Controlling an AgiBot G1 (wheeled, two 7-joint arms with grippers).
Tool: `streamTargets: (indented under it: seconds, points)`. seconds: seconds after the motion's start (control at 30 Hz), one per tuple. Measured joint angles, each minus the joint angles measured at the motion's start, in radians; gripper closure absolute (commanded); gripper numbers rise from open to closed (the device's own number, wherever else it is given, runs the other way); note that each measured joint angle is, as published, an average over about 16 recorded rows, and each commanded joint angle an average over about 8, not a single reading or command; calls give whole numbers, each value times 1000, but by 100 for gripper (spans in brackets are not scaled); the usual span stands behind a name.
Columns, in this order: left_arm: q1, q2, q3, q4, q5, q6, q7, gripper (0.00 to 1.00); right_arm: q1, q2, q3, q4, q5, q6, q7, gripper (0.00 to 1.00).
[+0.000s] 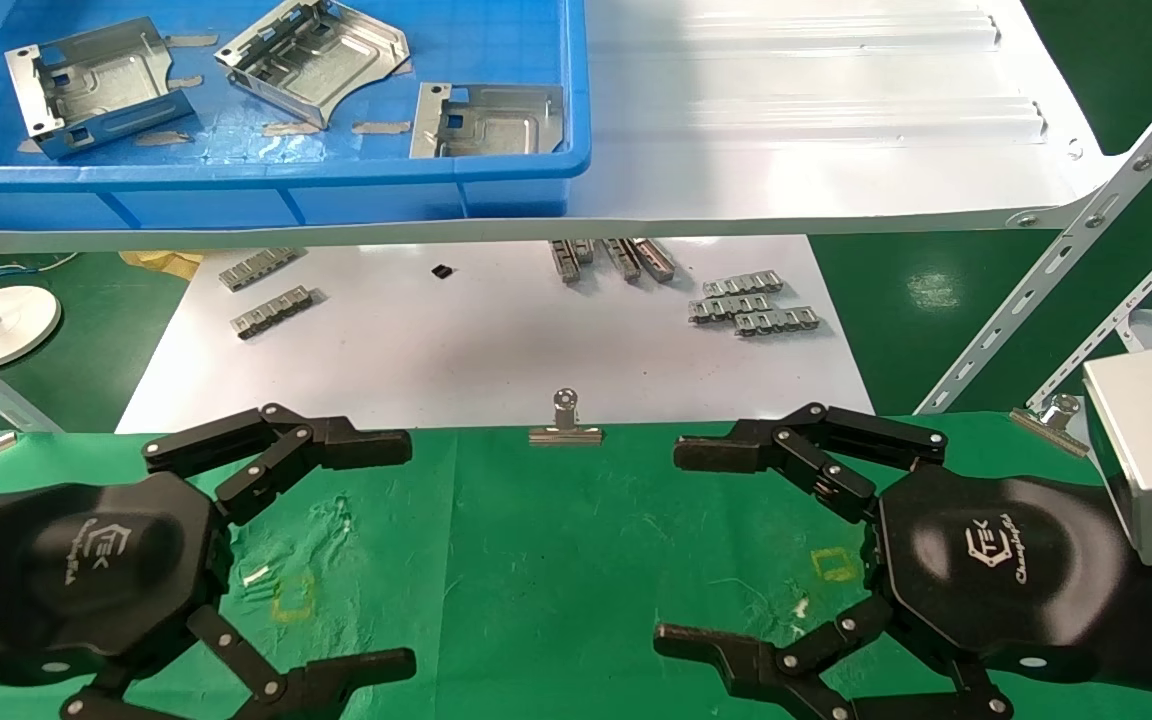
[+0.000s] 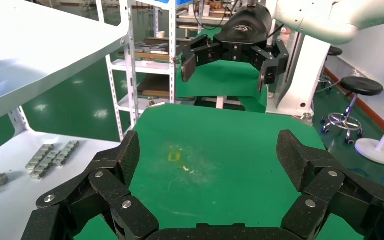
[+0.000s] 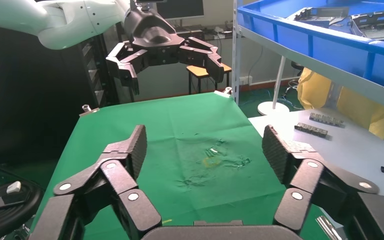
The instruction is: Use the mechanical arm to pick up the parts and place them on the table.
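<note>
Parts (image 1: 306, 58) lie in a blue bin (image 1: 266, 185) as left tool (image 1: 391, 550) and right tool (image 1: 681, 545) hover released above the green worktop (image 1: 556, 560).

Three parts (image 1: 308, 58) lie in the bin (image 1: 266, 175) on the shelf (image 1: 816, 120), behind and above the table (image 1: 556, 560); toothed strips (image 1: 754, 305) lie between.

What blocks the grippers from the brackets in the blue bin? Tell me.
Both grippers, left and right, hang open and empty over the green table. The three brackets lie in the blue bin on the white shelf; its near wall faces the grippers.
</note>
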Motion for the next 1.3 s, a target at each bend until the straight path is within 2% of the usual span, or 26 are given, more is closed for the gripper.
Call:
streamTargets:
  seconds: [0.97, 1.13, 1.3]
  points:
    - [-10, -4, -4, 0, 2, -8, -4, 0, 0, 0, 0, 0, 0, 0, 0, 100]
    - [-68, -3, -8, 6, 26, -49, -28, 0, 0, 0, 0, 0, 0, 0, 0, 100]
    - [-195, 31, 10, 54, 102, -123, -66, 0, 0, 0, 0, 0, 0, 0, 0, 100]
